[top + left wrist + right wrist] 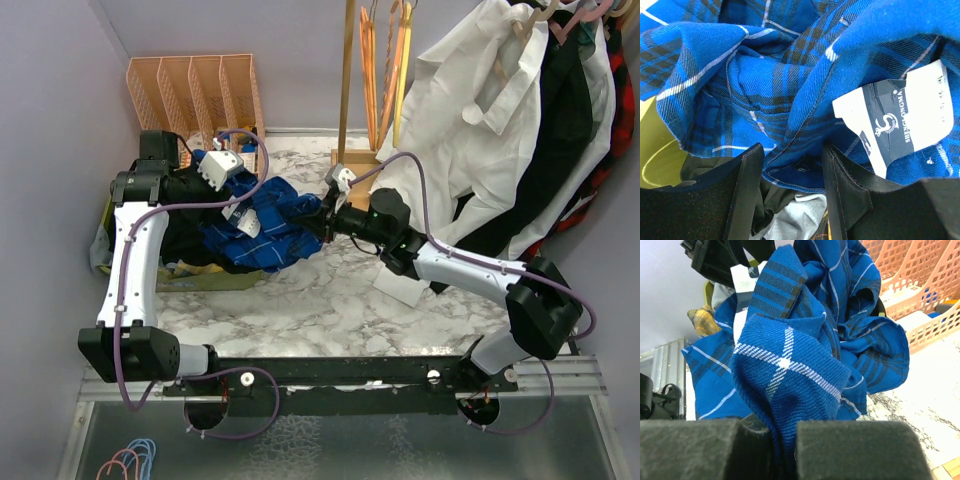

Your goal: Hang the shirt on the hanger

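Grippers, two. Left gripper (792, 150): fingers (747, 185) set apart, with a fold of hem lying between them; cannot tell from any view whether pinched or loose. Right gripper (785, 426): fingers (705, 447) drawn nearly together, clamped on a tuck of cloth that rises straight off the fingertips. Shirt (265, 225), one, blue plaid, bunched and spanning the gap between the two grippers, filling everything ahead of both sets of fingertips. Neck label (895, 120), one, white and navy, just beyond the left gripper's right-hand finger; seen in all views. Grey cloth (790, 215), one scrap, below the gap of the left gripper; both wrist views. Yellow checked fabric (702, 320), one piece, past the shirt and left of the right gripper; right wrist and top views. Orange file rack (195, 85), one, four slots counted from above, beyond the left gripper; also ahead and right of the right gripper in its wrist view. Marble table (330, 300), one, beneath both arms. Top view only: orange hangers (378, 70), count unclear, far beyond the right gripper; white shirt (470, 110), one, and black garment (565, 90), one, hanging off to that gripper's right.
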Controlling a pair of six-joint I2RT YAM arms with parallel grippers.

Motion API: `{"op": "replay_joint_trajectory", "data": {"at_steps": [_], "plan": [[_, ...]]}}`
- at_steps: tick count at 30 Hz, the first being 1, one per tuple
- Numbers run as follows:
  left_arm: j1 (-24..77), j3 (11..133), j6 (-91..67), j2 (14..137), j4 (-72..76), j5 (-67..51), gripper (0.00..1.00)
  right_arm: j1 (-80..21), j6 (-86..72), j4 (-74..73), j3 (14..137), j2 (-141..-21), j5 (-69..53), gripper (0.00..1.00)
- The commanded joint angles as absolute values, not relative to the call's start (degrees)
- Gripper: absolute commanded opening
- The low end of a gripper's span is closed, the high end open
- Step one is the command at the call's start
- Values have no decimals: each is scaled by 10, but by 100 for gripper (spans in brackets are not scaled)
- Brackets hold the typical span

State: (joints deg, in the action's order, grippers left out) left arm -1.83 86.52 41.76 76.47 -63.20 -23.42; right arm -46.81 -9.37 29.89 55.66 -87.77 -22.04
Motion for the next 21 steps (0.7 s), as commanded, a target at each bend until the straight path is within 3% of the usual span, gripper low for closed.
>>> {"op": "replay_joint_trajectory", "data": {"at_steps": [1,4,6,9,10,11,12,17,21], "plan": [[-23,887,430,771,-660,-281,52,-470,-88,283,552,-848,-249,1],[-24,897,435,774,-670,-281,48,-470,-85,268,552,-839,-259,1],[-25,900,442,771,-677,-285,36,-470,-79,258,549,-831,-261,7],[-25,905,447,765,-684,-290,0,-470,-66,235,544,-820,-262,48],[-25,907,448,763,-687,-291,0,-470,-60,225,542,-810,-256,64],[-25,908,451,761,-691,-294,0,-470,-52,219,540,-799,-245,91],[-25,910,453,758,-696,-296,0,-470,-41,214,538,-786,-227,99],[-24,929,460,751,-717,-306,0,-470,53,169,565,-703,-144,100],[-25,954,466,748,-742,-321,0,-470,118,77,645,-703,-182,100]]}}
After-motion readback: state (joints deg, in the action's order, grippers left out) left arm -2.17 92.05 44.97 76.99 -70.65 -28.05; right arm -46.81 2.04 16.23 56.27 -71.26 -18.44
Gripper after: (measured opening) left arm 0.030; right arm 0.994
